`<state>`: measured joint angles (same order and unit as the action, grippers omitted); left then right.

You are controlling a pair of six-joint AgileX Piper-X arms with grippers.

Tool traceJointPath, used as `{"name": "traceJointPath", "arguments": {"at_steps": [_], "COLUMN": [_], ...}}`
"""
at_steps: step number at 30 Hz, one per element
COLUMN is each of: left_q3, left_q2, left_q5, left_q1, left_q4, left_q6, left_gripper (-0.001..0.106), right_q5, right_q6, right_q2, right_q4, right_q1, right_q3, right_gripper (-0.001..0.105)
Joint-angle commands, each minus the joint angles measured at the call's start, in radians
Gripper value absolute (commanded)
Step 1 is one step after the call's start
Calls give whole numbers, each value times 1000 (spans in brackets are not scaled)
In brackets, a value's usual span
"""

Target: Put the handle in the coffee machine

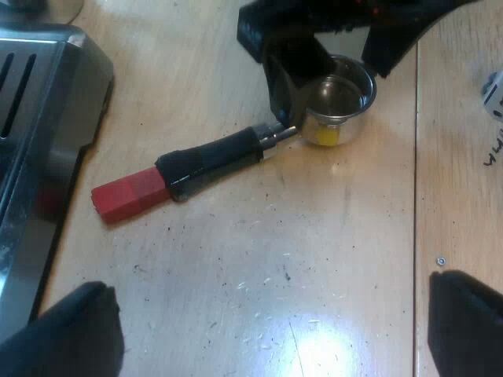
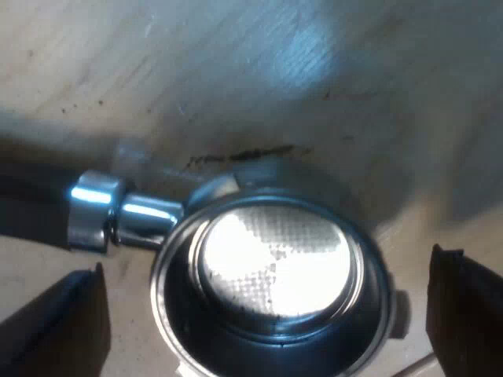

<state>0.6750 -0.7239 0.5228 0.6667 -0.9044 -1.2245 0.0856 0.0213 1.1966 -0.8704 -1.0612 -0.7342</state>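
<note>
The metal holder (image 1: 338, 98) lies on the wooden table, its dark handle (image 1: 216, 157) ending in a red tip (image 1: 130, 196) that points toward the espresso machine (image 1: 39, 118). My right gripper (image 1: 326, 47) hangs over the holder's round basket. Up close, the basket (image 2: 271, 236) shows its perforated bottom, and my right gripper (image 2: 263, 314) is open with one black finger (image 2: 63, 322) on each side of the rim, not touching. My left gripper (image 1: 271, 330) is open above bare table, a short way from the handle, with nothing between its fingers (image 1: 78, 330).
The espresso machine's shiny metal side stands close to the red tip. A seam (image 1: 416, 173) runs across the wooden table past the basket. A small screw (image 1: 441, 260) lies by the seam, and a white object (image 1: 493, 90) sits beyond it.
</note>
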Motion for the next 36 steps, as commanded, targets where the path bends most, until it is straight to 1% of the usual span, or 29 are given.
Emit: {"name": "traceJointPath", "arguments": {"at_steps": [1,6,11,18,25,34,36], "left_q3": [9,9,9,9,9,9,9], "left_q2": [8,8,8,8,8,8,8], "left_q5": [-3,-3,-3,-3,-3,-3,-3], "left_q1": [2,2,2,2,2,2,2], "left_q4": [13,13,13,13,13,13,13], "left_q6": [-13,-13,-13,-13,-13,-13,-13], "left_gripper": [80,80,80,80,80,80,80], "right_q5": [-18,-4,47,30,46,45,31], "right_q6": [5,5,5,11,13,13,13], "right_q2": [21,27,27,36,36,36,36], "right_q4": [28,39,34,43,56,56,56], "right_q1": [2,2,2,2,2,2,2], "right_q3": [19,28,30,59,61,61,61], "right_gripper": [82,82,82,82,82,82,82]}}
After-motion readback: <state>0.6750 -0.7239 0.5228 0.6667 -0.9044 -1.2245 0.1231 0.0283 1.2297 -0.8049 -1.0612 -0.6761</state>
